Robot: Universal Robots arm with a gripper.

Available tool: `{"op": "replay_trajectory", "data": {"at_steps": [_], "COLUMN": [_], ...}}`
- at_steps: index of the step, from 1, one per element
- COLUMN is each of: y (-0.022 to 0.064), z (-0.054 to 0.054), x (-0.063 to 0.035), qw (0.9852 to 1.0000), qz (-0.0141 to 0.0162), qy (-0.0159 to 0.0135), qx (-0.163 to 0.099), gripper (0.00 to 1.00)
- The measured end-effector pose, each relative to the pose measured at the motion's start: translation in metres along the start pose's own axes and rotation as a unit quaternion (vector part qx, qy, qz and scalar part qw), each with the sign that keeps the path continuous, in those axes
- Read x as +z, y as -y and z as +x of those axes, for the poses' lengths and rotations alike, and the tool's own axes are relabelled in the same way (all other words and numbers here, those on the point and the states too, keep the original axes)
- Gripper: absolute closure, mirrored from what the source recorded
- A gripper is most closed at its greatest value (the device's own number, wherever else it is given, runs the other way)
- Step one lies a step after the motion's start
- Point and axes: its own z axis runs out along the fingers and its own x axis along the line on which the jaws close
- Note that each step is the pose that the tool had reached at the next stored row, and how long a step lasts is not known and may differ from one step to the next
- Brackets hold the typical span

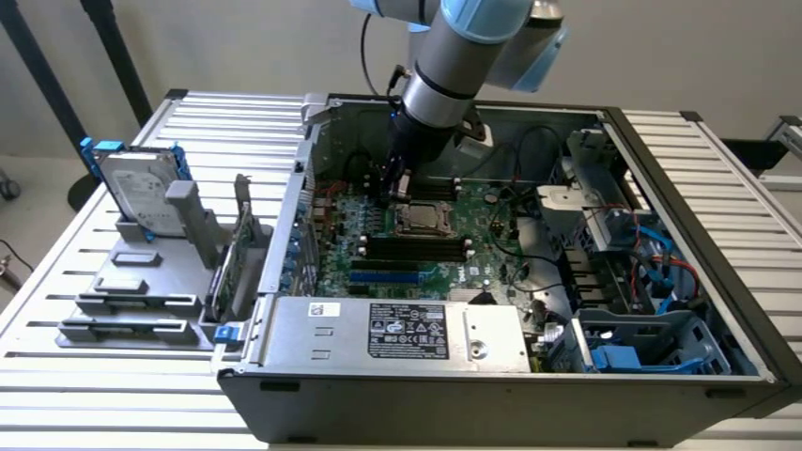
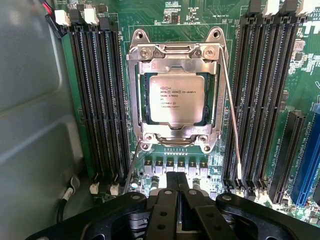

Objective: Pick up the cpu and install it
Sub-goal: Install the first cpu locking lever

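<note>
**Item:** cpu (image 2: 177, 100). Small square chip with a dull silver top and printed lettering.
**Location:** lies flat in the metal-framed socket (image 2: 172, 52) on the green motherboard (image 2: 165, 30), inside the open computer case (image 1: 501, 404). The socket frame runs around its edges. Banks of black memory slots (image 2: 97, 100) flank the socket on both sides.

**Item:** end effector (image 2: 177, 186).
**State:** fingers closed together, gripping nothing.
**Position:** over the motherboard, just beside the socket. It is near the cpu but apart from it, with no contact.

**Item:** hard drive (image 1: 135, 193) in a blue frame. It stands upright on a grey stand at the exterior view's left, on the slatted tabletop (image 1: 75, 376), well apart from the end effector.
</note>
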Motion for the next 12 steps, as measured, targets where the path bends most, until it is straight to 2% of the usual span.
{"op": "replay_trajectory", "data": {"at_steps": [6, 8, 12], "y": [0.0019, 0.0034, 0.0078], "z": [0.000, 0.000, 0.001], "x": [0.0000, -0.0017, -0.0111], "qw": [1.0000, 1.0000, 0.9998], "qz": [0.0002, -0.0003, -0.0011], "qy": [-0.0004, -0.0027, -0.0101], "qx": [0.002, 0.008, 0.017], "gripper": [0.89, 0.89, 0.89]}}
